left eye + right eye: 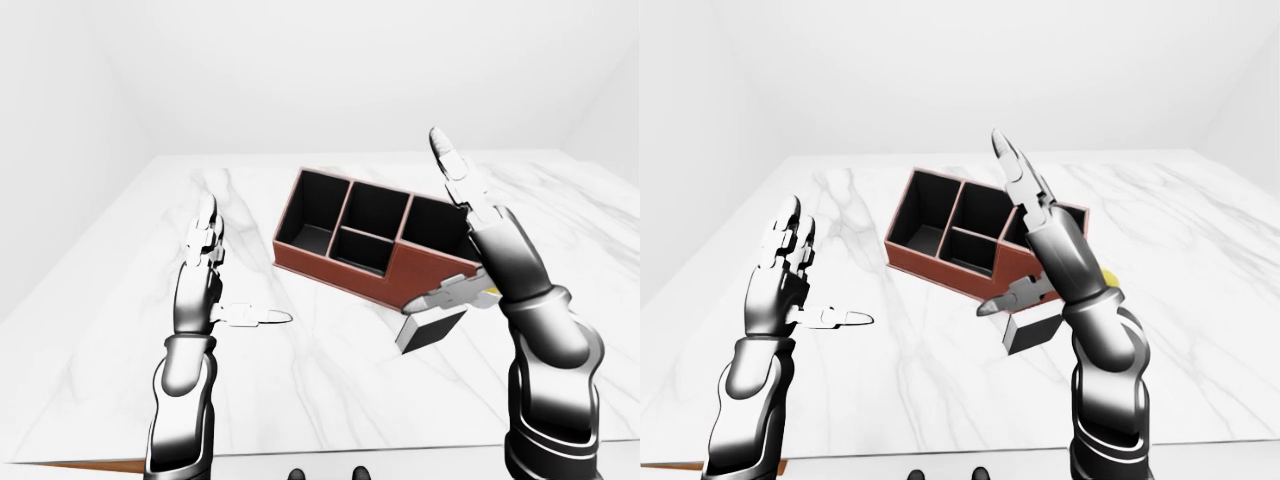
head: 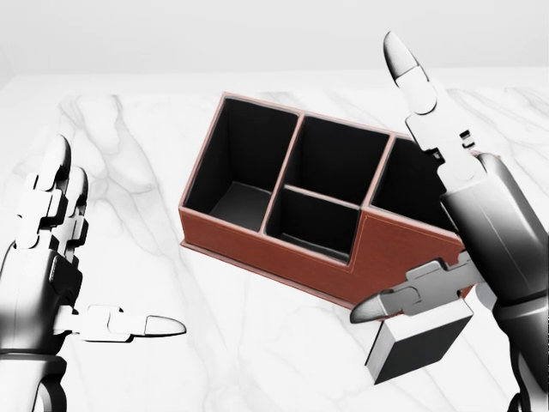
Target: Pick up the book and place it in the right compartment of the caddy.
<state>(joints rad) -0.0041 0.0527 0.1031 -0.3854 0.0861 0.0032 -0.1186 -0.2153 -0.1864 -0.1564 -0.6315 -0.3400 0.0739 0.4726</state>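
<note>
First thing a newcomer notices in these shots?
The red-brown caddy with black compartments, set askew mid-table in the head view. Then the right hand, raised over the caddy's right end with fingers spread, and the dark book just below its thumb at lower right; whether the hand grips it is unclear. The left hand is open at the left edge.

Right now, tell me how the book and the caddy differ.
The book is a small mostly black closed block; the caddy is a larger red-brown box, open-topped, with dark compartments. The book sits under the right hand, while the caddy rests on the marble table. Both are boxy.
</note>
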